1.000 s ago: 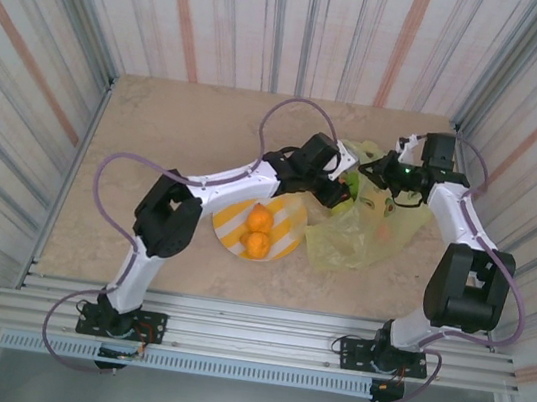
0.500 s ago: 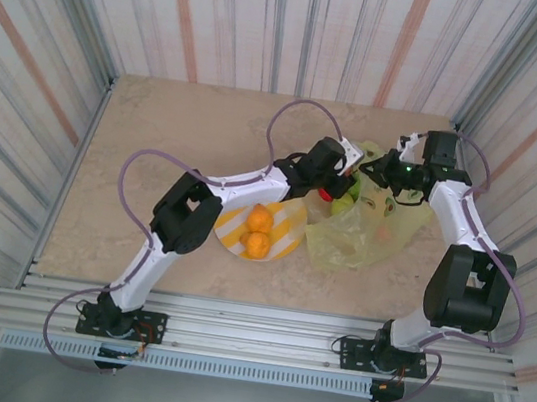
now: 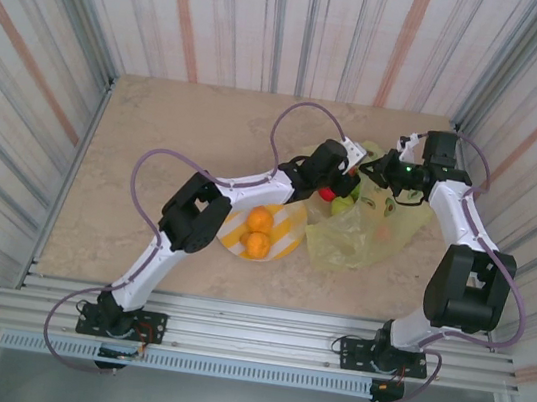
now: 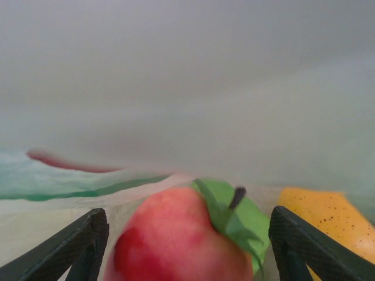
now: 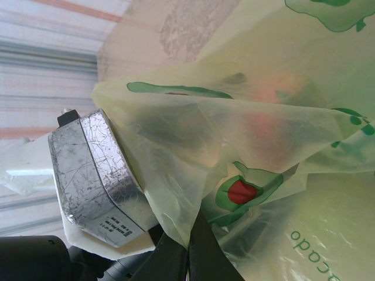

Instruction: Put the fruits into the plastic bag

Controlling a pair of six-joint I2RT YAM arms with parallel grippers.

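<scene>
The left arm (image 3: pixel 251 180) stretches from its base across to the plastic bag (image 3: pixel 354 239). The left gripper (image 3: pixel 340 184) sits at the bag's mouth, fingers (image 4: pixel 88 234) spread wide either side of a red fruit (image 4: pixel 170 240). The right arm (image 3: pixel 462 222) folds over the bag's far side, with the right gripper (image 3: pixel 382 170) pinched tight on the bag's edge.

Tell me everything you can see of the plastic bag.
The plastic bag is thin, translucent yellow-green film printed with green avocados and lettering. It lies crumpled on the table, just right of the striped plate. The right gripper pinches its upper edge and holds the mouth up. The left gripper reaches into that mouth with a red fruit between its spread fingers. Blurred fruit shapes show through the film.
</scene>
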